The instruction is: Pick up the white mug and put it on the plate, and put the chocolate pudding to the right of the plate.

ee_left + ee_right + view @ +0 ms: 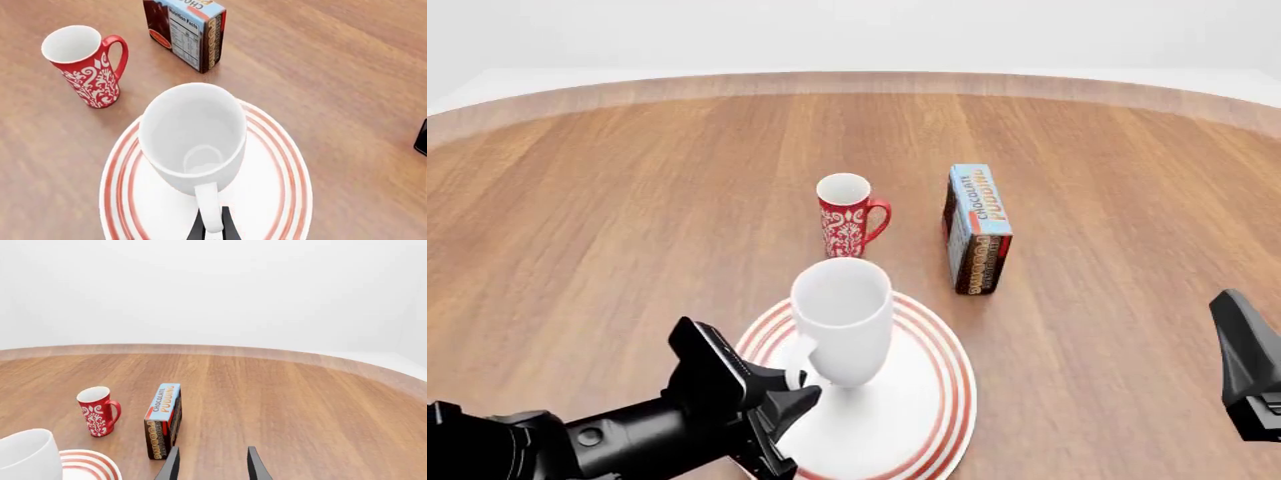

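Observation:
The white mug [843, 318] stands upright over the middle of the plate [940, 400], its handle turned toward my left arm. My left gripper [795, 388] is shut on that handle, and its dark fingertips [227, 227] clamp the handle's lower end in the left wrist view, where the mug [193, 135] sits over the red-ringed plate [283, 190]. The chocolate pudding [977, 228] stands on its edge just beyond the plate's far right rim. My right gripper [213, 470] is open and empty, low at the right, with the chocolate pudding [163, 420] ahead of it to the left.
A red mug with white ornament [849, 214] stands upright behind the plate, left of the pudding carton. The wooden table's curved far edge [854, 82] runs across the back. The right arm's dark body [1248, 370] shows at the right edge.

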`<state>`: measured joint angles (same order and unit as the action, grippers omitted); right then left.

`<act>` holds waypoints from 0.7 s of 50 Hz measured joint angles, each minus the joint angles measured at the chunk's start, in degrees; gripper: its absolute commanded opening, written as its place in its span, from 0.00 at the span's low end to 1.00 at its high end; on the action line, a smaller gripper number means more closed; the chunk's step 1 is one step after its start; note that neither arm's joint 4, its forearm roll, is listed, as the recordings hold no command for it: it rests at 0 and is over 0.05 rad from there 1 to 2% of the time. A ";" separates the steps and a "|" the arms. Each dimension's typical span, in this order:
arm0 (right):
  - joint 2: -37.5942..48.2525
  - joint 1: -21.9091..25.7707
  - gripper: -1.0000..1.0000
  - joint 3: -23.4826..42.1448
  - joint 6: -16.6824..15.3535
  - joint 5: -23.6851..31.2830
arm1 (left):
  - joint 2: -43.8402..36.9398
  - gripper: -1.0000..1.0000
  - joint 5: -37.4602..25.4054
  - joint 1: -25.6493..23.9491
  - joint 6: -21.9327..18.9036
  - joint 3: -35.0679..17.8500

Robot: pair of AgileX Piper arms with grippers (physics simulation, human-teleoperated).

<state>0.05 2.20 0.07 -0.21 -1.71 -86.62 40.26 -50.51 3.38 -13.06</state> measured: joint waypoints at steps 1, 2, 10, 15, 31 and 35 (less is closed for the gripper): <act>0.00 0.00 1.00 0.00 0.00 0.00 | -0.13 0.00 0.13 0.00 0.09 0.07; 0.00 0.00 1.00 0.00 0.00 0.00 | -0.25 0.00 0.27 0.00 0.19 0.13; 0.00 0.00 1.00 0.00 0.00 0.00 | -1.06 0.00 1.14 0.02 0.80 0.54; 0.00 0.00 1.00 0.00 0.00 0.00 | -1.46 0.00 1.52 0.09 1.05 0.69; 0.00 0.00 1.00 0.00 0.00 0.00 | -3.35 0.00 2.73 -0.09 1.88 0.74; 0.00 0.00 1.00 0.00 0.00 0.00 | -4.04 0.00 3.04 -0.32 2.19 0.66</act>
<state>0.05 2.20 0.07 -0.21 -1.71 -90.66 43.30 -50.84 5.56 -12.39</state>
